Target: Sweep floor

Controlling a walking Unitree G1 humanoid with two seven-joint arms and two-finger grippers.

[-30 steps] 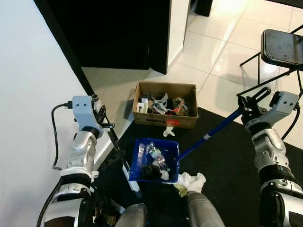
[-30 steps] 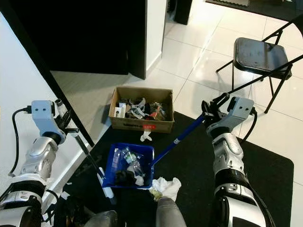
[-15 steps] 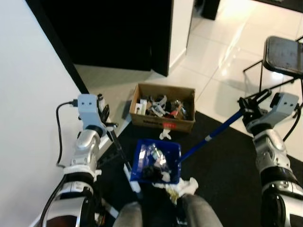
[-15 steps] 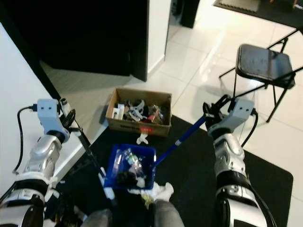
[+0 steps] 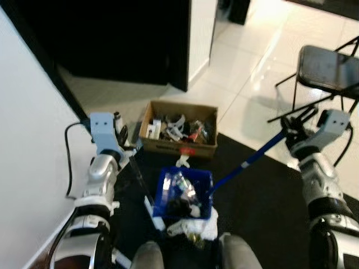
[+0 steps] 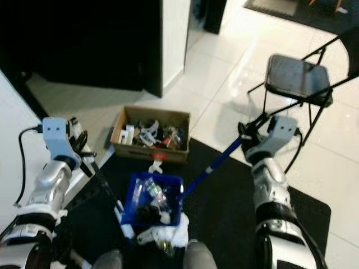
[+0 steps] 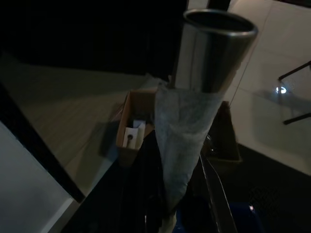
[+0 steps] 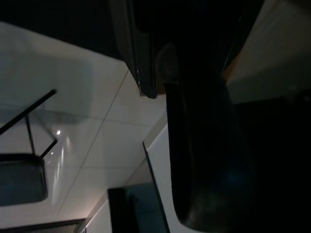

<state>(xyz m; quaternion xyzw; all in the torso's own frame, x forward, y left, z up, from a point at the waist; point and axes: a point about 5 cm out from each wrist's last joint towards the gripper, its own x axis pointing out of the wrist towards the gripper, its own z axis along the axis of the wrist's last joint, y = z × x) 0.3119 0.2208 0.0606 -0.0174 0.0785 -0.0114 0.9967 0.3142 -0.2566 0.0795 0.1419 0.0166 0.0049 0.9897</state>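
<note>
1. Against the earlier frames the view has shifted: the camera moved. The cardboard box (image 5: 178,128) and chair (image 5: 328,68) now sit further left in frame, and the white crumpled paper (image 5: 193,227) lies right against the dustpan's near edge rather than off to its right.
2. Room: white wall hard on the left, dark doorway ahead, folding chair at right on tile; open black mat (image 5: 269,190) between.
3. Blue dustpan (image 5: 184,192) on the mat just short of the box, full of trash. Left claw (image 5: 124,143) closed around the broom handle (image 5: 139,176). Right claw (image 5: 293,128) closed around the dustpan's blue handle (image 5: 247,162).
</note>
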